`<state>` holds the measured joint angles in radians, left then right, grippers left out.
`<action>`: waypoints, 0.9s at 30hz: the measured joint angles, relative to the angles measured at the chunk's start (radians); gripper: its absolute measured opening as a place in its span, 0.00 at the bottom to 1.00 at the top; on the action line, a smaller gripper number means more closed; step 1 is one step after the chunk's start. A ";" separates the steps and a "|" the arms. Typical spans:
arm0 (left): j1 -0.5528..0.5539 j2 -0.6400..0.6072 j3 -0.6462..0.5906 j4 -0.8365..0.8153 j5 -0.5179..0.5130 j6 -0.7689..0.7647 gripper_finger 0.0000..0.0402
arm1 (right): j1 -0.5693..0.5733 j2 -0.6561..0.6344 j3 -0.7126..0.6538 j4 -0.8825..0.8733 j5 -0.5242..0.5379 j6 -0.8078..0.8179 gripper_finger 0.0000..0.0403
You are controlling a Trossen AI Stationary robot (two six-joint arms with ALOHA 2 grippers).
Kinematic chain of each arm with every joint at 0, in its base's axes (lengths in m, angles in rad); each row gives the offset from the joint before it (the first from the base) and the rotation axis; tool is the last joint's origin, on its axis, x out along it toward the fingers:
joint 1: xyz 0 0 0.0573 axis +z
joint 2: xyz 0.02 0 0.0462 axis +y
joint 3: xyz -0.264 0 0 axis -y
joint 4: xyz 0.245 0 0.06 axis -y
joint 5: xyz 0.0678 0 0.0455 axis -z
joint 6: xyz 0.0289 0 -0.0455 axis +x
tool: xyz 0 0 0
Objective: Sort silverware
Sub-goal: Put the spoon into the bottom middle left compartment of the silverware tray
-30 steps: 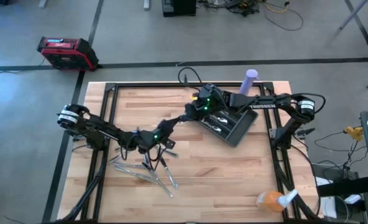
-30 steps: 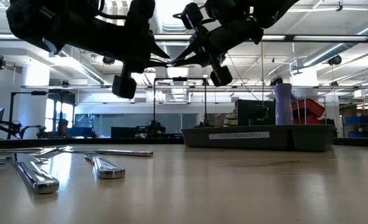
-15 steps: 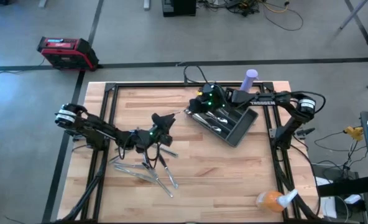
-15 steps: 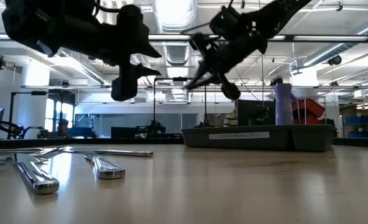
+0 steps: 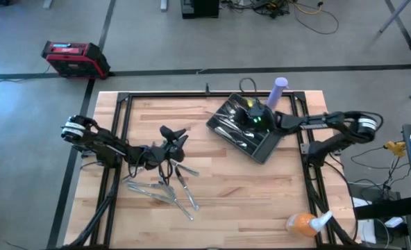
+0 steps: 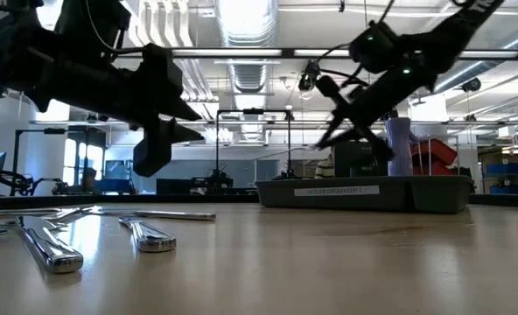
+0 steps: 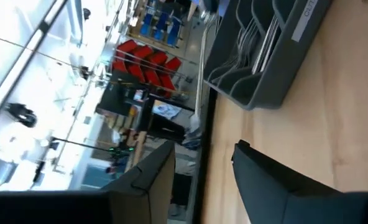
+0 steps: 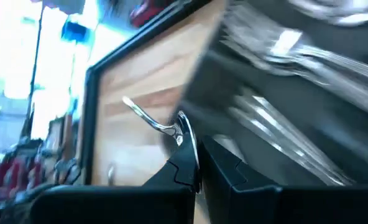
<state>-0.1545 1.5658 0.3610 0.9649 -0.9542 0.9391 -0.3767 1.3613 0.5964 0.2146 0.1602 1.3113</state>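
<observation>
The silverware (image 5: 165, 186) lies in two groups. One loose pile of shiny pieces is spread on the wooden table (image 5: 226, 187), just below and beside your left gripper (image 5: 172, 133) as the high view shows it. In the low view these pieces (image 6: 53, 245) lie flat on the tabletop under that gripper (image 6: 158, 144). The other group lies inside the dark grey tray (image 5: 264, 149), in its long compartments, directly beneath your right gripper (image 5: 244, 114). The left wrist view shows several slim pieces standing out in the tray's compartments (image 7: 258, 43).

Your right gripper hangs over the tray, and its wrist view shows its fingers (image 8: 187, 158) pinched on one thin curved silver piece (image 8: 153, 121), which sticks out past the fingertips. That view is blurred, so you cannot tell whether the piece is a fork, spoon or knife. More silverware in the tray (image 8: 283, 130) shows just past the fingers.

Your left gripper hovers above the table with nothing in it. Its two fingers (image 7: 277, 180) stand apart, with bare wood showing between them. It is between the loose pile and the tray, nearer the pile and well apart from the tray.

Beyond your right gripper, a purple cylinder (image 5: 279, 90) stands at the table's far edge, just beside the tray. An orange object (image 5: 301, 223) sits at the table's near corner on the right arm's side. A red case (image 5: 73, 57) rests on the floor, well beyond your left arm.
</observation>
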 joint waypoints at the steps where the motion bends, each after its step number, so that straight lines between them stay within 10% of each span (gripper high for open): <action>1: 0.007 0.000 -0.006 -0.001 0.015 -0.019 0.35 | 0.026 -0.024 -0.030 -0.003 0.048 0.043 0.00; 7: 0.084 0.000 -0.028 -0.001 0.186 -0.119 0.30 | 0.177 -0.102 -0.126 -0.014 0.302 0.244 0.00; 15: 0.205 0.000 -0.029 0.007 0.376 -0.207 0.29 | 0.207 -0.038 -0.127 -0.108 0.327 0.400 0.00; 27: 0.219 -0.013 -0.033 -0.001 0.392 -0.342 0.29 | 0.200 0.015 -0.116 -0.106 0.336 0.393 0.00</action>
<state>0.0647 1.5524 0.3283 0.9635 -0.5626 0.5968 -0.1764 1.3763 0.4807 0.1089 0.4962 1.7046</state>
